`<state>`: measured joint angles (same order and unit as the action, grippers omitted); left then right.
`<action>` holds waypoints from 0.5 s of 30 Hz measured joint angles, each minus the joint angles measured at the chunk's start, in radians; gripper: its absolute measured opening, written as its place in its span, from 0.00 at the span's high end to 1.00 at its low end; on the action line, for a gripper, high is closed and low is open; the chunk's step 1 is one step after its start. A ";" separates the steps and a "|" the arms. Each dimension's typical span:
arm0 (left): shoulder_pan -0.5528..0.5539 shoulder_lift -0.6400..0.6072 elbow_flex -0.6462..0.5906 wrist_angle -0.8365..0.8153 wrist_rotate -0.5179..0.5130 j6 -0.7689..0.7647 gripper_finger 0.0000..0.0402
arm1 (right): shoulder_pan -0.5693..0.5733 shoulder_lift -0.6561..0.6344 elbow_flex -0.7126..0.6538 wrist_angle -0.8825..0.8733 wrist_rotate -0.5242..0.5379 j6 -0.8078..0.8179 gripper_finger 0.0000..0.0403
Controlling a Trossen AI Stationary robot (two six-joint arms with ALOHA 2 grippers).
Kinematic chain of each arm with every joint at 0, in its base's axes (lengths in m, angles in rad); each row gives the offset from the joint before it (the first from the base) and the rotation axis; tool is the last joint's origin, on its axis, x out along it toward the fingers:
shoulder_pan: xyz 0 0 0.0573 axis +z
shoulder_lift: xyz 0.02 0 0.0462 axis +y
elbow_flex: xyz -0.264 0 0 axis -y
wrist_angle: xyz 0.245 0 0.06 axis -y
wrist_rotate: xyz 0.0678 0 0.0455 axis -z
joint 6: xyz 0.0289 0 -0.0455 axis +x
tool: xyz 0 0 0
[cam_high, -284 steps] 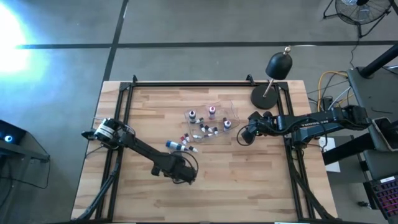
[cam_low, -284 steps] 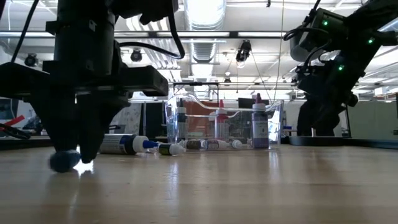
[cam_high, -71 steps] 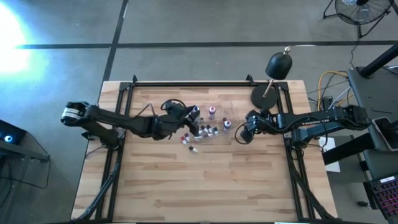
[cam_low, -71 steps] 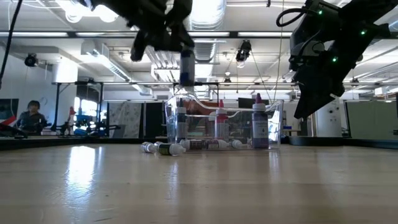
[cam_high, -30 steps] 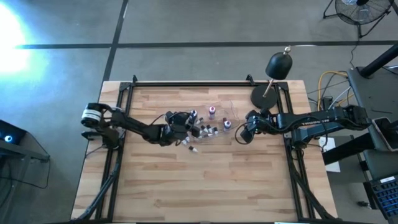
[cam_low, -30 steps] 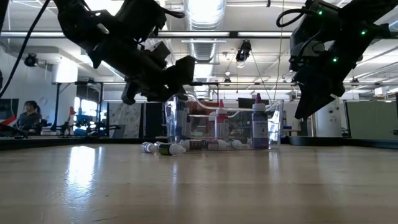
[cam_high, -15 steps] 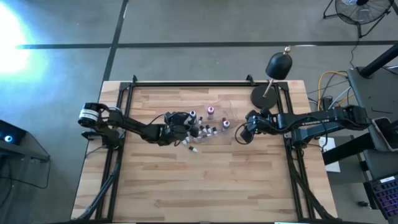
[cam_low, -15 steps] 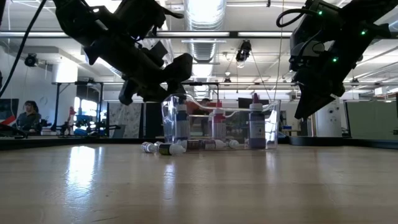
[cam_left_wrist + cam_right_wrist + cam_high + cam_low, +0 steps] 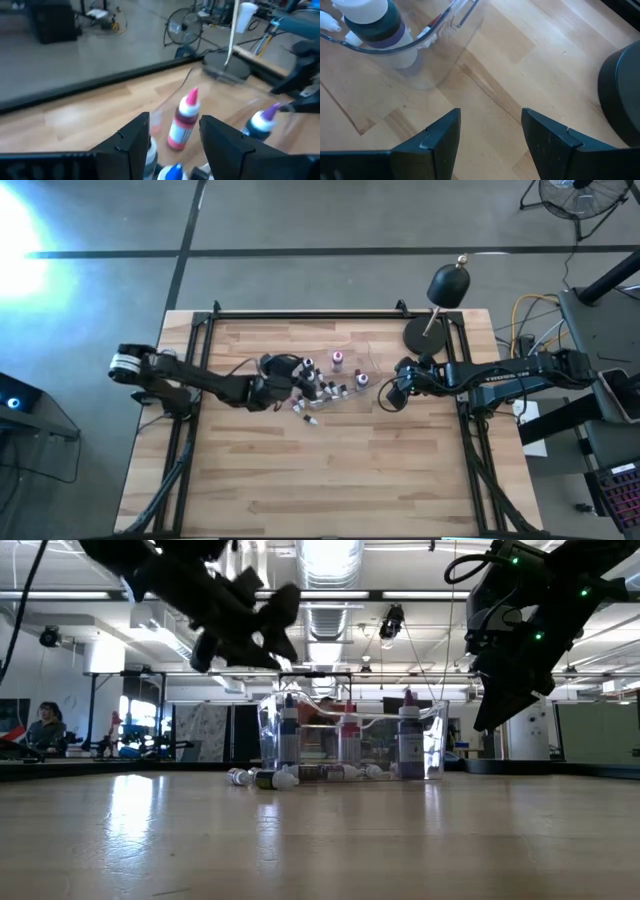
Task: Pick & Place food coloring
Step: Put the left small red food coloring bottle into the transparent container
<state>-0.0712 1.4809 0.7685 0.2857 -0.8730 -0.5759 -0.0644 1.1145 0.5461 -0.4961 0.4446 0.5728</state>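
high view: the wooden table (image 9: pixel 330 470) carries a clear plastic tray (image 9: pixel 350 385) a little toward its far edge from the middle, with food coloring bottles (image 9: pixel 337 360) standing in it and a few more lying on the wood at the tray's near-left side (image 9: pixel 305 410). the left gripper (image 9: pixel 288 372) hangs over the tray's left end, empty. the right gripper (image 9: pixel 390 395) waits just beside the tray's right end. a black dome-headed lamp (image 9: pixel 440 295) stands at the far right corner.

low view: three bottles stand upright in the tray (image 9: pixel 350 745), while small ones lie on the table against its left side (image 9: pixel 262 778). the left gripper (image 9: pixel 255 615) is raised above the tray, holding nothing. the right gripper (image 9: pixel 495 705) hangs apart from the tray's right wall. a person (image 9: pixel 45 725) sits in the room behind.

left wrist view: the left gripper (image 9: pixel 172 135) has its fingers spread, nothing between them; a pink-capped bottle (image 9: pixel 184 120) stands beyond the gap, a purple-tipped one (image 9: pixel 260 122) near it, a blue-tipped one (image 9: pixel 170 172) closer in.

right wrist view: the right gripper (image 9: pixel 490 135) is spread over bare wood, with the tray's curved wall (image 9: pixel 425 42) and a dark-bodied bottle (image 9: pixel 377 25) ahead, and the lamp base (image 9: pixel 620 95) to one side.
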 joint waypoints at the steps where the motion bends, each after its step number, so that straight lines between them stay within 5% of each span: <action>1: -0.001 -0.024 0.001 -0.003 0.002 0.030 0.62 | 0.000 0.000 0.000 0.000 0.000 0.000 0.50; 5: -0.009 -0.132 0.004 -0.056 0.092 0.106 0.62 | 0.000 0.000 0.000 0.000 0.000 -0.003 0.50; 12: -0.049 -0.270 -0.014 -0.586 0.356 -0.109 0.62 | -0.001 0.000 -0.002 0.003 0.001 -0.004 0.50; 15: -0.077 -0.270 -0.062 -0.622 0.394 -0.079 0.62 | -0.003 0.000 -0.006 0.007 0.002 -0.005 0.50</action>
<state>-0.1482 1.2111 0.7069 -0.3365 -0.4793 -0.6547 -0.0672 1.1145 0.5397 -0.4891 0.4462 0.5683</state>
